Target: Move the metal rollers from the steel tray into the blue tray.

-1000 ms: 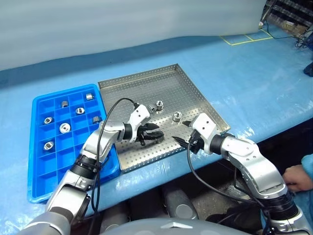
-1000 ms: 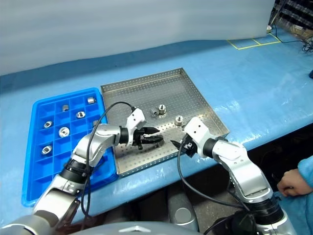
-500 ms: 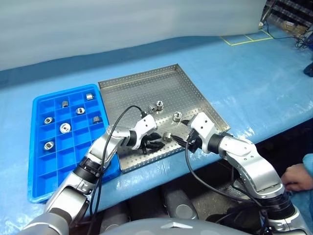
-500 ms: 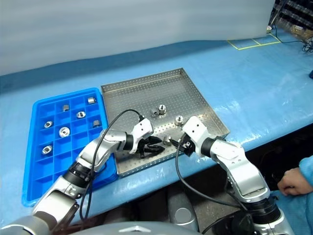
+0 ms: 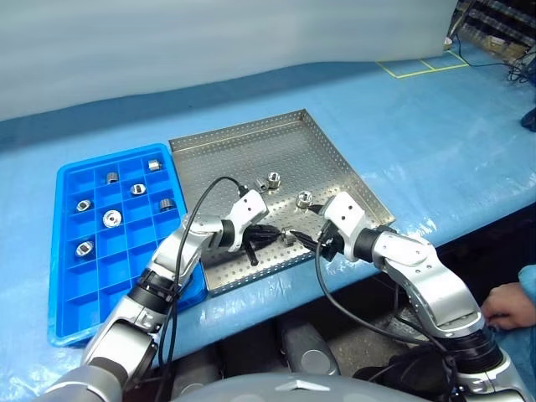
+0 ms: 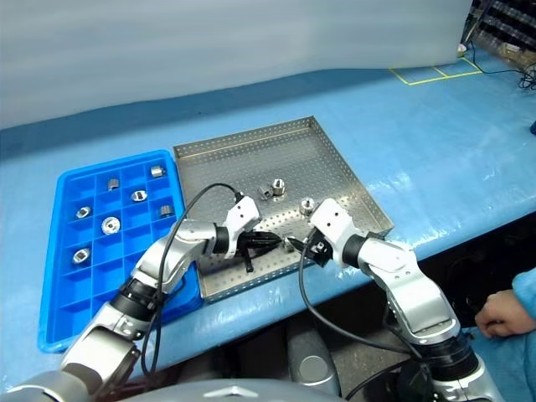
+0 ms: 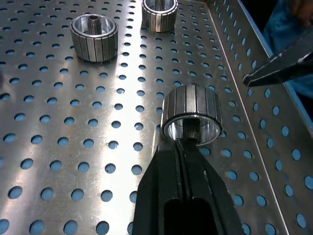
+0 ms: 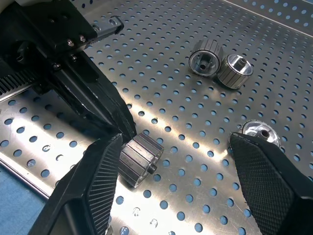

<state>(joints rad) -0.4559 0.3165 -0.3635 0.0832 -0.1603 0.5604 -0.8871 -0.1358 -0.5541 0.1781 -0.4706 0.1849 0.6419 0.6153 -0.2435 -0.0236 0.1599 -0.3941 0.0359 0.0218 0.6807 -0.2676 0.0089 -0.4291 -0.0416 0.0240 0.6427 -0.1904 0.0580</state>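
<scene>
Seeing left gripper [image 7: 188, 144] pinched shut, tips against roller [image 7: 191, 114] on steel tray [image 5: 251, 151], gripping nothing; right gripper [image 8: 183, 161] wide open beside it; we fear roller rolling off; blue tray [image 5: 71, 280] far.

steel tray [image 6: 335, 163]: four rollers | blue tray [image 6: 63, 276]: seven rollers
</scene>
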